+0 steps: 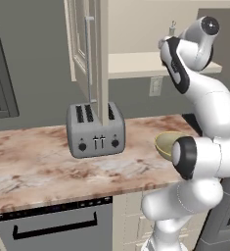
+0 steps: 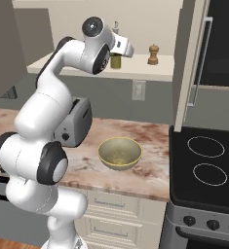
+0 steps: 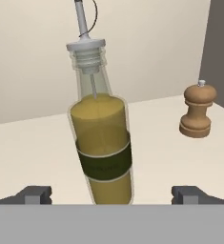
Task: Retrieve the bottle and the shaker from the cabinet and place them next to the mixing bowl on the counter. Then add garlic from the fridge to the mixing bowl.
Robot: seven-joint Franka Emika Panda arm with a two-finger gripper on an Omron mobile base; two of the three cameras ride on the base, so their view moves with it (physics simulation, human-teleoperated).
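Olive-yellow bottle stands upright, dark label band, pale spout.

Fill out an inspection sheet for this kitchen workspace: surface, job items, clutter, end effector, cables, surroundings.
Surface: counter marbled, nothing spilled.
Job items: bottle and shaker upright on the cabinet shelf, apart; mixing bowl on the counter, looks empty.
Clutter: toaster on the counter left of the bowl.
End effector: end effector open, raised at the shelf, fingertips either side of the bottle's base, not closed on it.
Cables: nothing seen.
Surroundings: stovetop right of the counter, wall outlet, cabinet door open.
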